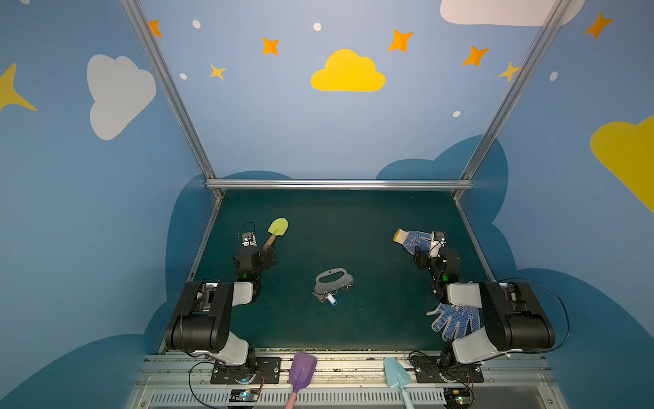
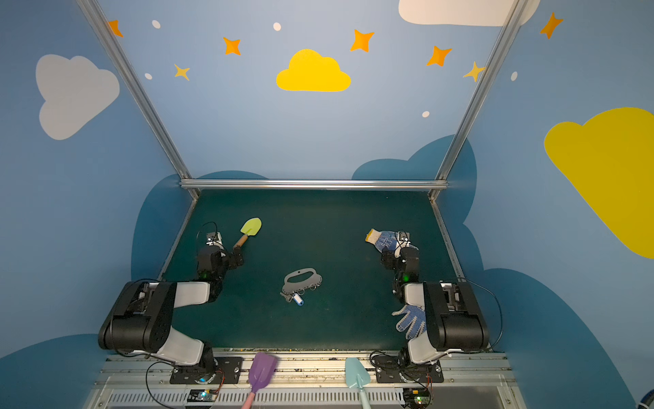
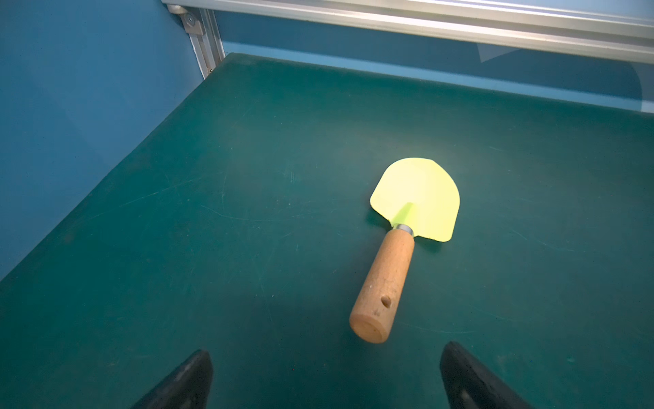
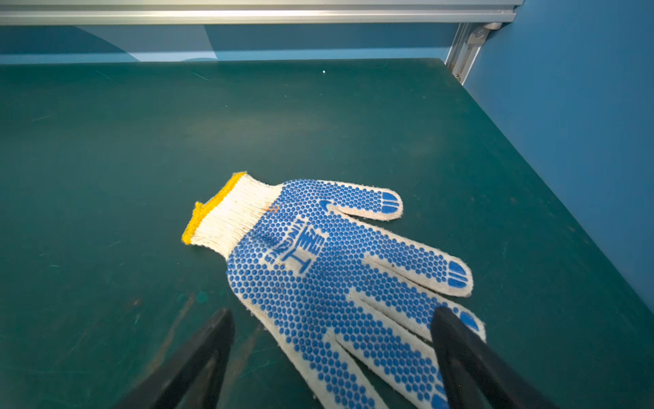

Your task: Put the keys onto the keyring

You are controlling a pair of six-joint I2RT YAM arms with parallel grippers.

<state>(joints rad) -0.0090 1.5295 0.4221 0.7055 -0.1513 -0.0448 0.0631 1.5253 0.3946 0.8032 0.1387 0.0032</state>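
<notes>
The keyring [image 1: 333, 279] [image 2: 302, 279], a flat grey plate with an oval cutout, lies on the green mat near the middle in both top views. The keys [image 1: 329, 298] [image 2: 296, 298], with a bright blue tag, lie against its near edge. I cannot tell whether they hang from one of its small rings. Neither wrist view shows them. My left gripper [image 1: 253, 248] [image 3: 325, 371] stands open at the left, far from them, just short of a trowel's handle. Open as well, my right gripper [image 1: 437, 249] [image 4: 332, 318] hovers over a glove's fingers at the right, gripping nothing.
A yellow-green trowel [image 1: 278, 226] [image 3: 417, 198] with a wooden handle lies back left. One dotted blue glove [image 1: 410, 239] [image 4: 300, 255] lies back right, another glove [image 1: 453, 318] under the right arm. A purple scoop [image 1: 301, 370] and a pale blue trowel [image 1: 396, 373] rest on the front rail.
</notes>
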